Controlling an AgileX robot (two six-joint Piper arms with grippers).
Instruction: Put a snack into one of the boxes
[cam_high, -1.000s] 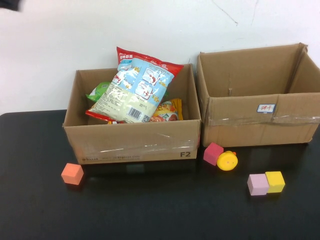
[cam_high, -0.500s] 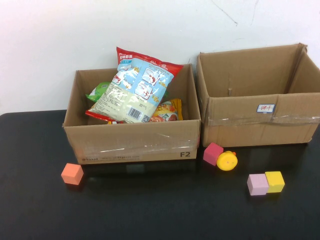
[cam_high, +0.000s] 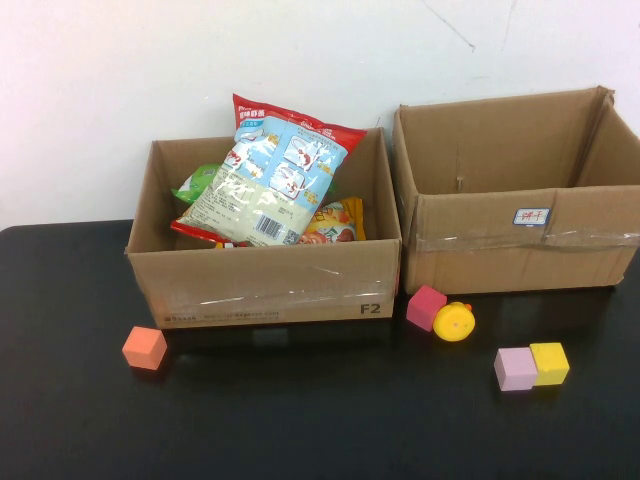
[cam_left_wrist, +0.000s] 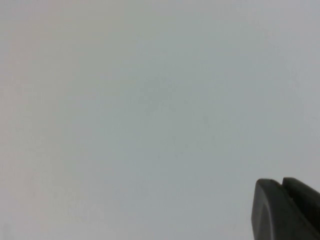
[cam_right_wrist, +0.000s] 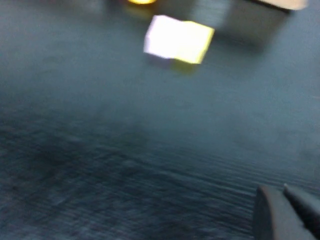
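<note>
Two open cardboard boxes stand side by side at the back of the black table. The left box (cam_high: 265, 290) holds several snacks: a big red-and-blue bag (cam_high: 275, 175) leaning on top, a green bag (cam_high: 200, 183) and an orange bag (cam_high: 335, 222). The right box (cam_high: 500, 250) shows nothing inside. Neither arm appears in the high view. My left gripper (cam_left_wrist: 282, 184) is shut, holds nothing and faces a blank pale wall. My right gripper (cam_right_wrist: 282, 189) hangs well above the dark tabletop, its fingertips close together and holding nothing.
Loose toys lie in front of the boxes: an orange cube (cam_high: 145, 347) at the left, a magenta cube (cam_high: 426, 306) beside a yellow round toy (cam_high: 454, 322), and a lilac cube (cam_high: 515, 368) touching a yellow cube (cam_high: 550, 363). The right wrist view shows that pair of cubes (cam_right_wrist: 177, 39) ahead.
A dark bit of the left arm at the high view's top left corner has gone out of view. The boxes, snacks and toys have not moved.
</note>
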